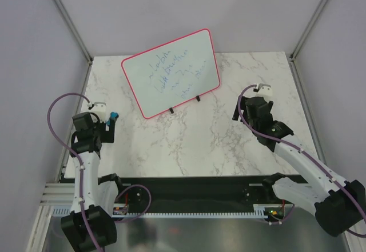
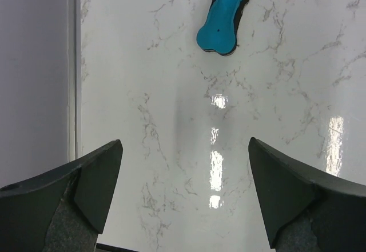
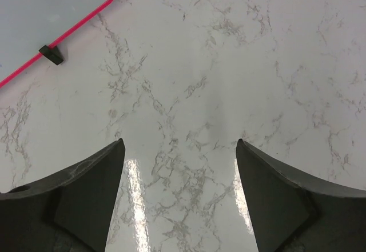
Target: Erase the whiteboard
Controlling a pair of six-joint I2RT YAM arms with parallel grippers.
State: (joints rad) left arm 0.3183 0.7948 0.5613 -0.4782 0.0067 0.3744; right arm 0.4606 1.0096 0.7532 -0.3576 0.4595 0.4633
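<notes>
whiteboard (image 1: 171,74) scrawl illegible, eraser (image 2: 224,15) cropped, left fingers (image 2: 86,189), right fingers (image 3: 86,189) wide apart, empty

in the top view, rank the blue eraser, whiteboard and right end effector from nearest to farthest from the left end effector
From the left end effector:
1. blue eraser, right beside it, table's left side.
2. whiteboard, standing at back centre.
3. right end effector, across on the right side.

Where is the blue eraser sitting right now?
The blue eraser lies on the marble table at its left side, just ahead of the open left gripper, nearer and to the left of the whiteboard standing at the back.
</notes>
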